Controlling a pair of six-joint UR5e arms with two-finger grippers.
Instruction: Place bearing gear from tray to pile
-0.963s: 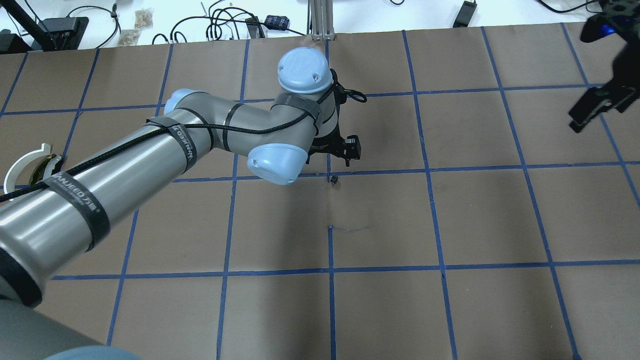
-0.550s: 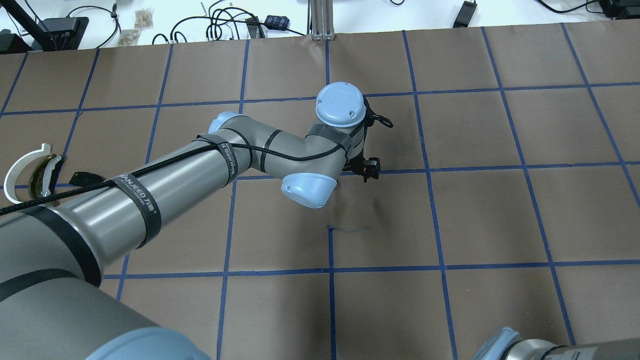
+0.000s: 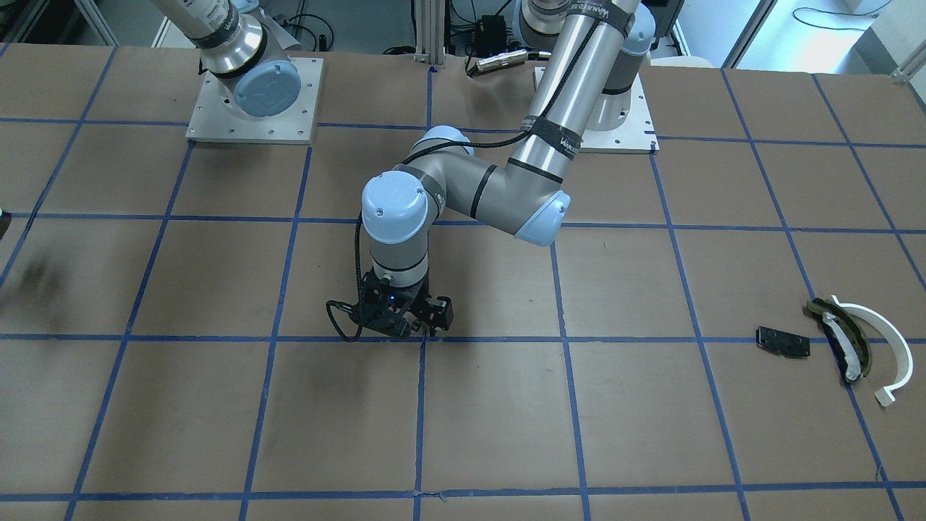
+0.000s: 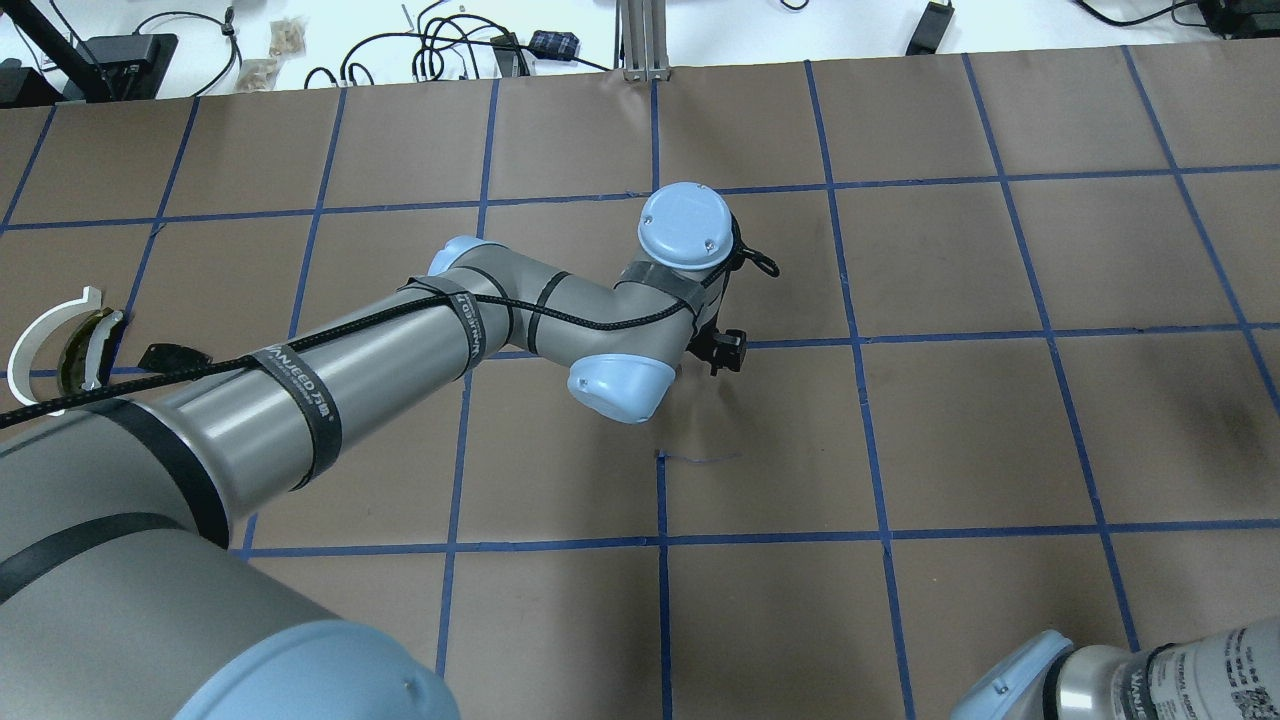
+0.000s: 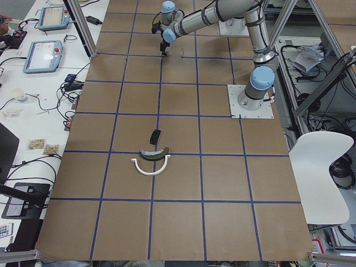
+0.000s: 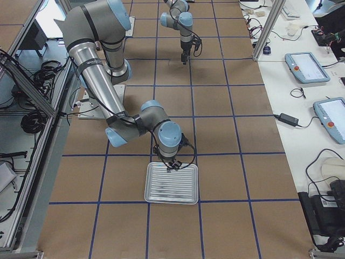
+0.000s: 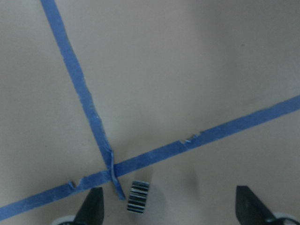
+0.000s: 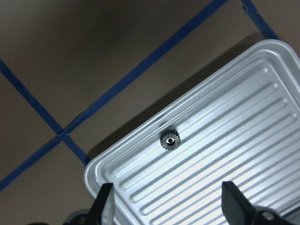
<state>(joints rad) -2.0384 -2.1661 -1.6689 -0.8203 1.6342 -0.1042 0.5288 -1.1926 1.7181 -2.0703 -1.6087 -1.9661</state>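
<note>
A small dark bearing gear lies flat on the ribbed silver tray. My right gripper hangs open well above the tray's near rim, short of that gear; the exterior right view shows it over the tray. My left gripper is open and low over a tape crossing at the table's middle, with a second small toothed gear lying on its side between its fingers. The pile lies far off on my left: white arc, olive-and-white piece, black plate.
Brown paper with a blue tape grid covers the table. My left arm stretches across the table's left half. My right arm's elbow shows at the lower right. Cables and tablets lie along the far edge.
My left arm moved down, so its gripper now covers the small gear at the tape crossing. My right gripper left the overhead view's top right, and its elbow came in at the bottom right.
</note>
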